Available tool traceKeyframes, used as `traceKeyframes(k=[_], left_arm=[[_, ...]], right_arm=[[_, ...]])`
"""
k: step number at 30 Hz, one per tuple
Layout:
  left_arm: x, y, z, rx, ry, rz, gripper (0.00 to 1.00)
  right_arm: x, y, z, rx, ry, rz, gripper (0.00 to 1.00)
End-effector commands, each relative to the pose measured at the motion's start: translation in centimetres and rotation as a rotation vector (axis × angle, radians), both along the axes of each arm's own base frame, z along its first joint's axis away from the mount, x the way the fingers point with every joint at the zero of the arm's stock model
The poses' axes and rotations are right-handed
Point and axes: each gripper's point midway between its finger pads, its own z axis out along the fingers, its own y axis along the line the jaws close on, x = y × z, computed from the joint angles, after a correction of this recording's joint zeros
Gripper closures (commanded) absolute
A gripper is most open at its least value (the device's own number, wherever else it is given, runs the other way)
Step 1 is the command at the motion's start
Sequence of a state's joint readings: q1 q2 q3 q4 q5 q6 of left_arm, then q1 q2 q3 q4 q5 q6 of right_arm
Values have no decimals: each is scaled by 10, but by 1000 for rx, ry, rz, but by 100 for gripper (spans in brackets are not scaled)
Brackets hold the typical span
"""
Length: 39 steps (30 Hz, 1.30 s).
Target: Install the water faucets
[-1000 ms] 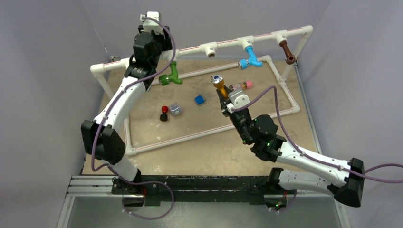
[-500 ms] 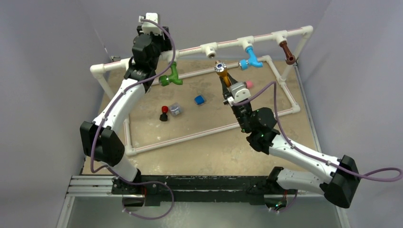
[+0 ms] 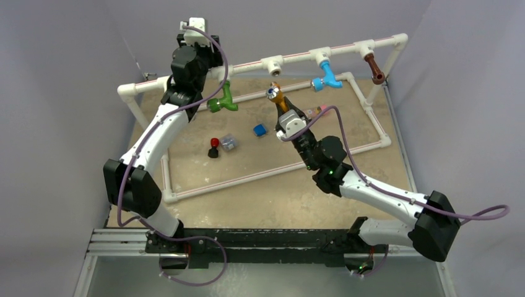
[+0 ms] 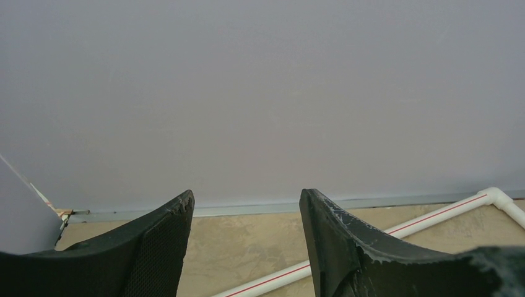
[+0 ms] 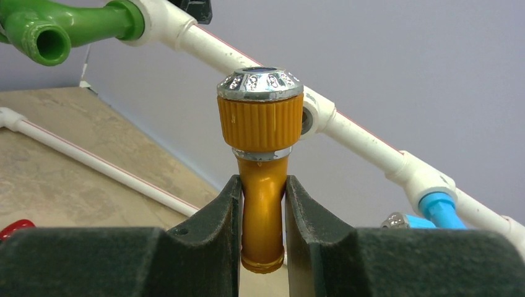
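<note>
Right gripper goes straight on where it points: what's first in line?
Probably the open white tee on the raised pipe; the orange faucet held by the right gripper would touch it first. Depth unclear.

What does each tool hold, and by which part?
The right tool grips the orange curved plastic faucet by its stem, below the ridged collar. The left tool holds nothing.

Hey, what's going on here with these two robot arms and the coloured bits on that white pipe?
The robot is fitting small water faucets onto a raised white pipe rail. The right claw grips an orange faucet by its stem, ridged collar up, just short of the one bare tee on the rail. A green faucet, a blue faucet and a brown faucet already sit on the other tees. The left claw is open and empty, up near the rail's left part.
</note>
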State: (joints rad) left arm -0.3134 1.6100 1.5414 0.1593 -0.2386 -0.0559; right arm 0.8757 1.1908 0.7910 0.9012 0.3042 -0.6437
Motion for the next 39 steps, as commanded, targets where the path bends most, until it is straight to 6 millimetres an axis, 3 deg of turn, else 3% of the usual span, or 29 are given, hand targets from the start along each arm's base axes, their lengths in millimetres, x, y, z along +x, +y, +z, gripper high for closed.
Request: traceKeyframes(k=[1, 16, 21, 39], left_arm=[[-3, -2, -63, 83, 185, -30, 37], [-3, -3, -67, 81, 197, -37, 37], [-3, -3, -66, 83, 196, -38, 36], [-4, -4, -65, 82, 197, -44, 36]], right_arm=[[-4, -22, 56, 96, -145, -61, 100], [6, -23, 63, 116, -162, -58, 100], [12, -14, 57, 104, -146, -46, 100], [20, -13, 54, 106, -153, -44, 100]])
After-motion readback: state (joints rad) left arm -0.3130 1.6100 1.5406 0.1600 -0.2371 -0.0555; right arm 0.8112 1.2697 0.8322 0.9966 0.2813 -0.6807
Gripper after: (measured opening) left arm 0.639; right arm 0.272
